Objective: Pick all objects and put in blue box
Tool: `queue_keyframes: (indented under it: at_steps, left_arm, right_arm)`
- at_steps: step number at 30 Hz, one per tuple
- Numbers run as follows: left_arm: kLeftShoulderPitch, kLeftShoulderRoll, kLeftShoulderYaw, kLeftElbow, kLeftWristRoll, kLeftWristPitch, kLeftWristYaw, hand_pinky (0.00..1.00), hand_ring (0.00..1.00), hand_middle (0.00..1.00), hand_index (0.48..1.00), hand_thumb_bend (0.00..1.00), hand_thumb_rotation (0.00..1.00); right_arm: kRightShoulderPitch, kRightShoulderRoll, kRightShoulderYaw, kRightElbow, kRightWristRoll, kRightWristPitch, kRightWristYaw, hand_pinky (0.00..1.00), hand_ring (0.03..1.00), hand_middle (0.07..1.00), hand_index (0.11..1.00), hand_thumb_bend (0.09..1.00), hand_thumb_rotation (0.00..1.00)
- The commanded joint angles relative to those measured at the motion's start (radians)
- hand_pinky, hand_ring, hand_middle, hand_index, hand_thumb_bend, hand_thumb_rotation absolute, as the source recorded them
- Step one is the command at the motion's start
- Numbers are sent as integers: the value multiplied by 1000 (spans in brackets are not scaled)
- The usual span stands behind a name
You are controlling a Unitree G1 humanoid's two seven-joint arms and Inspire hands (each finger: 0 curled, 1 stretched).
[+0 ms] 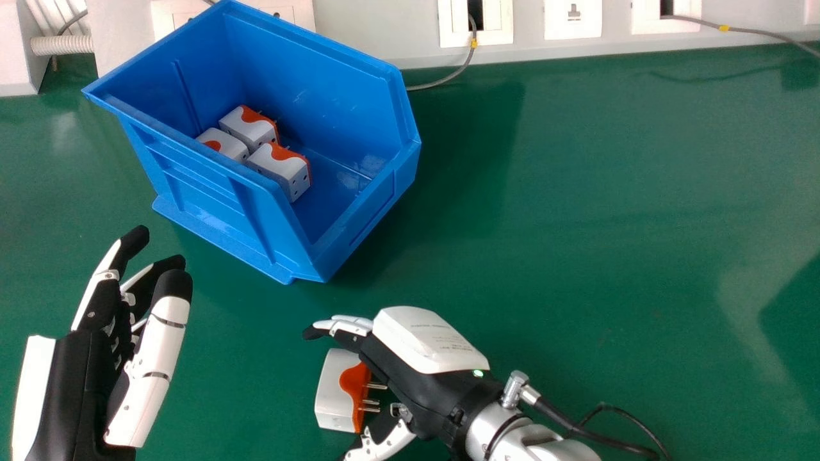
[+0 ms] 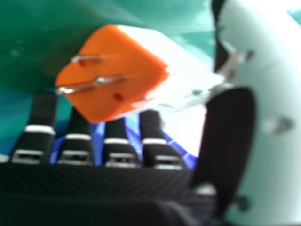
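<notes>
A white and orange plug adapter (image 1: 337, 390) lies on the green table at the bottom centre of the head view, its metal pins facing my right hand (image 1: 429, 378). That hand is open around it, fingers beyond it and thumb on the near side. In the right hand view the adapter (image 2: 117, 70) sits between the straight fingers of my right hand (image 2: 117, 141) and its thumb. The blue box (image 1: 359, 256) stands at the upper left with a few similar adapters (image 1: 282, 168) inside. At the left edge my left hand (image 1: 83, 384) is raised, open and holding nothing.
White wall panels with sockets (image 1: 573, 18) run along the table's back edge. A grey cable (image 1: 448, 78) hangs down beside the box onto the green table (image 1: 608, 224). A black cable (image 1: 576, 430) trails from my right wrist.
</notes>
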Motion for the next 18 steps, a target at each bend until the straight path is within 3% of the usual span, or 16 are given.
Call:
queue_keyframes:
  at_steps: [1,9,18]
  left_arm:
    - [1,7,3,-34,2,-7,0,781,841,830,908,523,794]
    - [2,7,4,-37,2,-6,-1,781,841,831,908,559,794]
    - [-1,5,0,-38,3,-5,0,781,841,830,908,534,792]
  right_arm:
    - [-21,20,3,-4,6,4,-3,748,868,894,845,610,120]
    - [-31,30,9,14,2,13,-13,746,867,892,843,608,116]
    - [-51,35,22,52,-8,6,-44,738,852,878,826,606,108]
